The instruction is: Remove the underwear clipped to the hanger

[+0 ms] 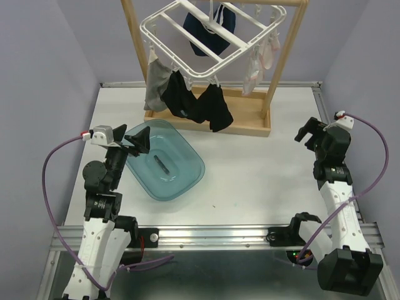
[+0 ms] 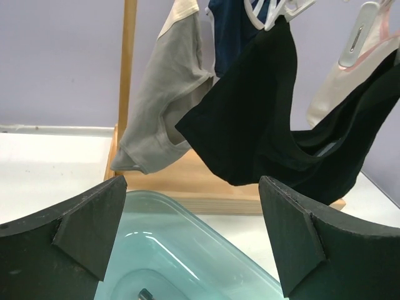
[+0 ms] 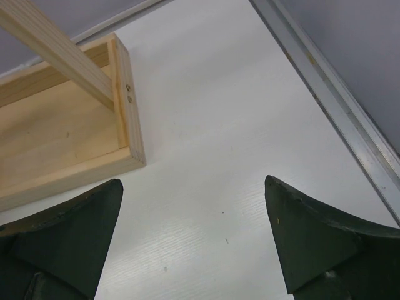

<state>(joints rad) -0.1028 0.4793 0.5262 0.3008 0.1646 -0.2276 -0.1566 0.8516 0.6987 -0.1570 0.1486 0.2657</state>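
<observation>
1. You have two grippers: the left gripper at the left of the frame and the right gripper at the right.
2. One white hanger is at top centre, on one wooden stand.
3. There is one clear teal tub.
4. The underwear you can count is one grey piece, one navy piece and two pale pieces. The black cloth may be one piece or two; you cannot tell.

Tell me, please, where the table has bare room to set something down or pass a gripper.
The widest bare patch of table lies between the teal tub, the wooden stand's base and the right gripper. A narrower strip runs along the near edge. Crowded: under the hanger, where underwear hangs close to the tub and left gripper.
</observation>
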